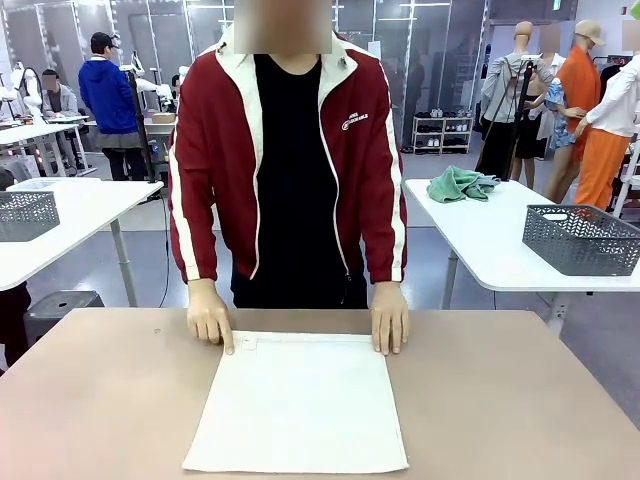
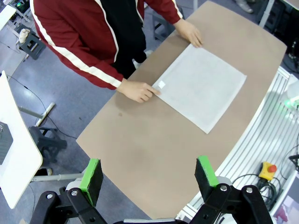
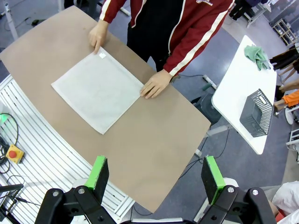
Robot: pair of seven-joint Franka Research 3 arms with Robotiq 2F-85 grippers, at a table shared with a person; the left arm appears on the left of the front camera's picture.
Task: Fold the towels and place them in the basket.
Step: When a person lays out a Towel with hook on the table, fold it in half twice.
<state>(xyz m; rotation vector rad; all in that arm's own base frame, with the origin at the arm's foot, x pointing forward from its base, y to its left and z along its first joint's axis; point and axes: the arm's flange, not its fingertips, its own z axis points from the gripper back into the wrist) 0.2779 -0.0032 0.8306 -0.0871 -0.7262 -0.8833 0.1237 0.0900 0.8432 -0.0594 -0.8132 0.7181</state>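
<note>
Front view: big brown table [image 1: 520,400], a person [image 1: 290,150] at its far side, and the cream-white towel [image 1: 300,405] spread flat mid-table. Left gripper [image 2: 148,173] and right gripper [image 3: 155,171] hang high above, jaws wide apart, empty. The person's hands [image 1: 210,318] press the towel's far corners.

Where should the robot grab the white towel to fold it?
Probably the two near corners of the towel, coming from the robot's own side. It lies flat, and the person's hands pin the far corners, so the near edge is free to pinch and lift.
</note>
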